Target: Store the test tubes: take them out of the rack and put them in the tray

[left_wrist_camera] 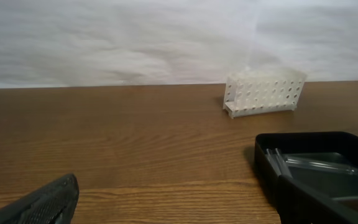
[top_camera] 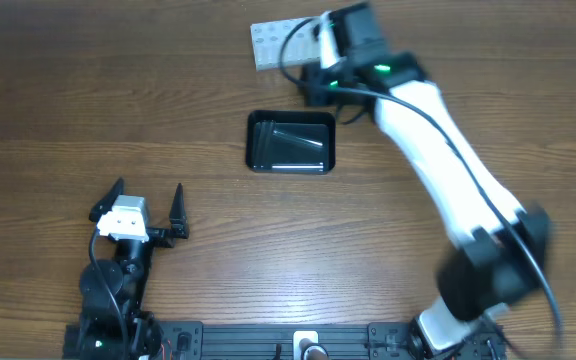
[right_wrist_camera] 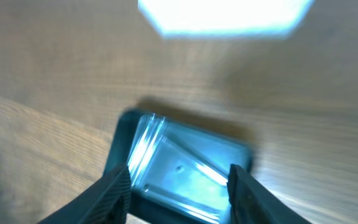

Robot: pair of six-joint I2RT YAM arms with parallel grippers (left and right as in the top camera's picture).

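**Two arms, only the right one close to the work**

The right pincer (right_wrist_camera: 179,190) hangs high over the tray (top_camera: 249,145), fingers half open and still opening, and I can see nothing between them. The rack (top_camera: 280,42) stands just beyond the tray, so any next pick looks like this arm's job. The left pincer (top_camera: 148,212), wide open, sits well away from the tray by its own base. Clear tubes (top_camera: 290,136) lie flat inside the tray, some along its longer side, some along its shorter side. I cannot tell whether any tubes are left in the white, hole-dotted rack.
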